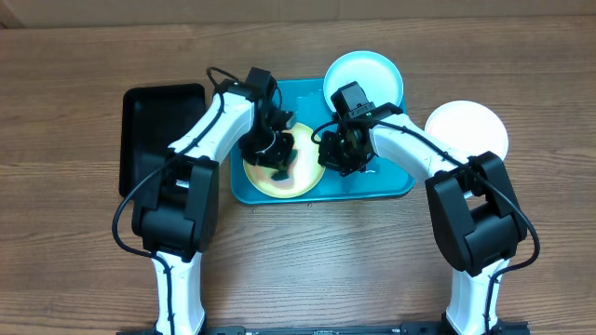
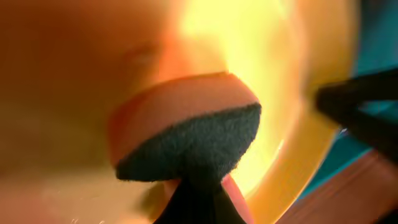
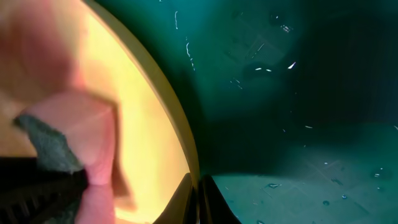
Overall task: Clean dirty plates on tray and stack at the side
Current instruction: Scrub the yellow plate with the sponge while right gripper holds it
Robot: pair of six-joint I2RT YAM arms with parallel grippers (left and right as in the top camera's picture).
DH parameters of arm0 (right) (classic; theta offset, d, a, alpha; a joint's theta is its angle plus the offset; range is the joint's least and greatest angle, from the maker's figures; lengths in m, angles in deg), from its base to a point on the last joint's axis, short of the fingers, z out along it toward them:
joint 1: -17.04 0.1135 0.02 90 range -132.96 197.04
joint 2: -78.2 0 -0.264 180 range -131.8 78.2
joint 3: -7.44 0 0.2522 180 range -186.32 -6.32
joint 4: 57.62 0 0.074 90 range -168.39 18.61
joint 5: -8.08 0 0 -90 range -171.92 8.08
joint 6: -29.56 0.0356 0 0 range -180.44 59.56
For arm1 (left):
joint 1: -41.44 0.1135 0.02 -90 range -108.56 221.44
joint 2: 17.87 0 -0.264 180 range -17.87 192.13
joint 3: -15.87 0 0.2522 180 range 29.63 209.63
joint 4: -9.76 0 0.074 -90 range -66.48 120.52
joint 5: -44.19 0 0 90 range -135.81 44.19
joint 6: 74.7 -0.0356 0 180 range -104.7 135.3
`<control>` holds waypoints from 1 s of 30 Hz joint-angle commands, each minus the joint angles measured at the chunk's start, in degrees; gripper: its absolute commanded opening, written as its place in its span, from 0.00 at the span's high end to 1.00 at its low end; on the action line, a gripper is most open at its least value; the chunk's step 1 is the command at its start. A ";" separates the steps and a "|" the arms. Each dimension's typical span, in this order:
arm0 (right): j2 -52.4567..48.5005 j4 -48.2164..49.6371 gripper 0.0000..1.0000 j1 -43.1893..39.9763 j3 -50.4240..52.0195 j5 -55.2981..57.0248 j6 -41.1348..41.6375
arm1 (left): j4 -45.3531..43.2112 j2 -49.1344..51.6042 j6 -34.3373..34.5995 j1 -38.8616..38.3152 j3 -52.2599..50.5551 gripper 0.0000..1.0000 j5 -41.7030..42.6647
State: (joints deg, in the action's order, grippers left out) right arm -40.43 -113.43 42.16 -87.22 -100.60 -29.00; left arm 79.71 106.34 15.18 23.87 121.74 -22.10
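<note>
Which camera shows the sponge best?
Left wrist: the sponge sits mid-frame, pink body and dark scouring face sharp. Right wrist shows a blurred part at its left edge; overhead, only a small dark bit shows.

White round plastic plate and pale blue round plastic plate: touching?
Apart. Overhead view shows bare wooden table between the white plate and pale blue plate.

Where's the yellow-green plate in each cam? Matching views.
Overhead: yellow-green plate at centre, on the turquoise tray, under the left gripper.
Left wrist: fills most of the frame, behind the sponge.
Right wrist: left third, rim curving down to bottom centre.
Shared landmark: the turquoise tray, bordering the plate's rim in all three.
</note>
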 commanded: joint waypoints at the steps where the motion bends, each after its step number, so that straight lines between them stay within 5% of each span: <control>1: -0.68 0.09 0.96 -0.44 -0.17 0.57 -0.35 | -6.45 1.11 3.80 -0.48 -0.33 0.96 4.68; 7: -0.68 0.00 0.96 -0.44 -0.17 0.57 -0.37 | -14.47 1.11 21.79 -0.48 -0.33 0.96 -17.51; 11: -0.68 -0.09 0.96 -0.44 -0.17 0.59 -0.37 | -7.82 1.14 28.76 -0.48 -0.33 0.96 -37.38; 15: -0.68 0.04 0.96 -0.44 -0.17 0.59 -0.37 | 0.61 1.14 32.54 -0.42 -0.33 0.96 -46.23; 18: -0.68 0.33 0.96 -0.44 -0.17 0.57 -0.37 | 3.82 1.14 32.35 -0.63 -0.33 0.96 -42.66; 26: -0.68 -0.07 0.96 -0.44 -0.17 0.57 -1.05 | 4.44 1.11 14.60 -1.62 -0.33 0.96 -2.23; 30: -0.68 -0.04 0.96 -0.44 -0.17 0.57 -1.03 | 1.27 1.14 11.80 -1.64 -0.33 0.96 5.95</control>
State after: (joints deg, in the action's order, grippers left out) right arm -40.49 -113.49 41.77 -87.22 -100.60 -29.48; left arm 82.26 106.18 32.47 23.42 122.51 -31.57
